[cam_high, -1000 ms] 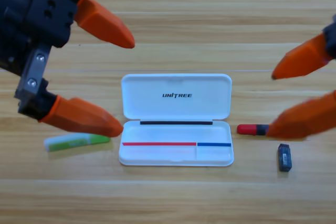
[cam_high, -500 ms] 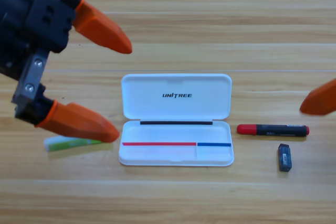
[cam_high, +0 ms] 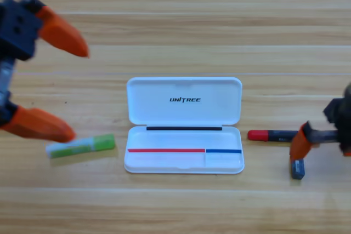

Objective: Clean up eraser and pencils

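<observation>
The eraser (cam_high: 298, 169), a small dark block, lies right of the white case (cam_high: 184, 169), which stands open. Just above the eraser lies the red-and-black pencil (cam_high: 267, 135). My right gripper (cam_high: 300, 145) comes in low from the right edge, directly over the eraser's top end, and it hides the right half of that pencil. The white and light green pencil (cam_high: 81, 146) lies left of the case. My left gripper (cam_high: 77, 94) is open at the left edge, large and partly cut off. Its lower jaw ends just above the green pencil's left end.
The case's lid (cam_high: 184, 89) lies flat behind its tray, with the UNITREE print facing up. Bare wooden table surrounds the case on all sides.
My left gripper has drawn back toward the left edge, uncovering the green pencil. My right gripper has come back in from the right edge and now sits low over the eraser and the pencil's right end.
</observation>
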Tool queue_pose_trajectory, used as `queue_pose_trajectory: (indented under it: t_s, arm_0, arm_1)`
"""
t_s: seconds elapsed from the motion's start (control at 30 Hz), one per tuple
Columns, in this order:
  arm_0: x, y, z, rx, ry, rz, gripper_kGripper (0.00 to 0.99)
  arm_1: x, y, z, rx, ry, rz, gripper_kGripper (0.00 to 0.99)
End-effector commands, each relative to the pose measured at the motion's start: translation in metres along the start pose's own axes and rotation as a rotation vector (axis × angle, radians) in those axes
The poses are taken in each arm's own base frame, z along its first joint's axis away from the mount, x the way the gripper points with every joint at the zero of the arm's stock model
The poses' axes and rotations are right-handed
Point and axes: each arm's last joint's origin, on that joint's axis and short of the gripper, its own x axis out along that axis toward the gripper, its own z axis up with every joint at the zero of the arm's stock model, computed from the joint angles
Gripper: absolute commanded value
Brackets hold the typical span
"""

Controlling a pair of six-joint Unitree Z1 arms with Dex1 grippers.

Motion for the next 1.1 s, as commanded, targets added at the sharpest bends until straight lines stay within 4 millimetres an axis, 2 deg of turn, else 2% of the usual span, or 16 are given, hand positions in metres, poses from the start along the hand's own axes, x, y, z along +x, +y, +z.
queue_pose_trajectory:
  t_s: [0.03, 0.1, 0.2, 0.33, 0.53, 0.57, 0.7, 0.77, 0.8, 0.9, 1.0, 1.1]
  arm_0:
    - [0.002, 0.006, -0.006, 0.008, 0.14, 0.083, 0.99]
    - [0.005, 0.014, -0.011, -0.02, 0.187, 0.112, 0.989]
    - [0.02, 0.029, -0.019, -0.055, 0.27, 0.122, 0.989]
    - [0.05, 0.051, -0.028, -0.102, 0.377, 0.1, 0.988]
    - [0.099, 0.083, -0.048, -0.163, 0.492, 0.005, 0.99]
    - [0.107, 0.087, -0.052, -0.175, 0.499, -0.022, 0.99]
    - [0.129, 0.102, -0.068, -0.2, 0.503, -0.1, 0.99]
    - [0.14, 0.108, -0.076, -0.21, 0.506, -0.138, 0.99]
    - [0.146, 0.11, -0.08, -0.216, 0.503, -0.158, 0.99]
    - [0.159, 0.113, -0.091, -0.223, 0.499, -0.186, 0.99]
    - [0.168, 0.115, -0.098, -0.231, 0.497, -0.211, 0.99]
    - [0.171, 0.116, -0.101, -0.232, 0.495, -0.22, 0.99]
  arm_1:
    - [0.039, -0.001, 0.014, 0.063, 0.067, -0.035, 0.963]
    - [0.048, 0.0, 0.016, 0.074, 0.073, -0.045, 0.943]
    - [0.062, 0.001, 0.02, 0.087, 0.079, -0.055, 0.9]
    - [0.078, 0.002, 0.024, 0.107, 0.093, -0.071, 0.876]
    - [0.089, 0.004, 0.027, 0.118, 0.096, -0.078, 0.807]
    - [0.09, 0.003, 0.028, 0.12, 0.098, -0.08, 0.742]
    - [0.092, 0.003, 0.026, 0.12, 0.115, -0.074, 0.342]
    - [0.09, 0.002, 0.025, 0.115, 0.122, -0.079, 0.216]
    - [0.09, 0.002, 0.024, 0.116, 0.128, -0.081, 0.17]
    - [0.086, 0.003, 0.022, 0.111, 0.149, -0.094, 0.158]
    - [0.079, 0.005, 0.021, 0.104, 0.176, -0.11, 0.0]
    - [0.068, 0.009, 0.023, 0.085, 0.185, -0.108, 0.0]
